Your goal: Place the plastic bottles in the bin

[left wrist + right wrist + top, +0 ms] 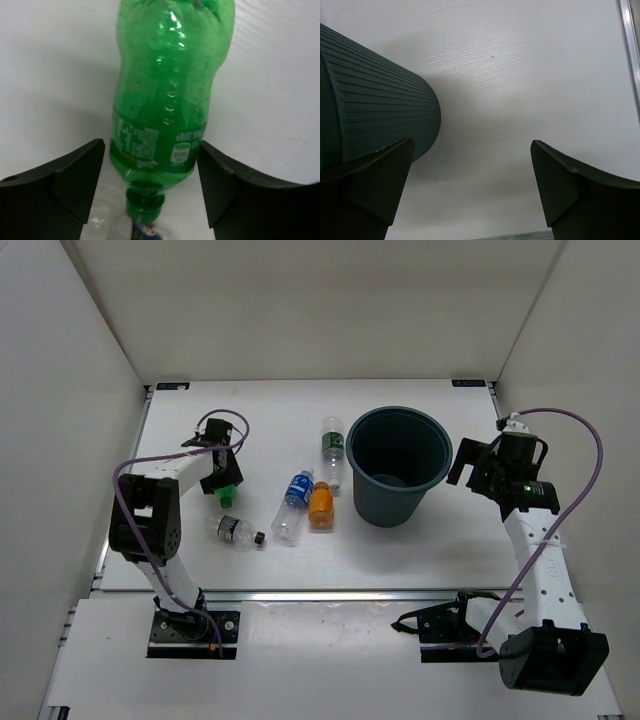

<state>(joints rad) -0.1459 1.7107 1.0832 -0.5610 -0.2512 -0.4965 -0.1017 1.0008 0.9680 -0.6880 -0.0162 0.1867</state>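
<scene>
The green bottle (165, 90) lies on the white table with its cap toward the camera. My left gripper (152, 145) is open and straddles it near the neck, one finger on each side; in the top view the gripper (222, 478) covers most of that bottle (226, 496). The clear bottle with dark label and black cap (238, 531) lies just in front. The blue-label bottle (295, 502), the orange bottle (321, 504) and the green-label bottle (332, 448) lie left of the bin (398, 465). My right gripper (480, 472) is open and empty, right of the bin (375, 115).
White walls close in the table on the left, back and right. A metal rail (630, 50) runs along the table's right edge. The arm bases stand at the near edge (190, 625).
</scene>
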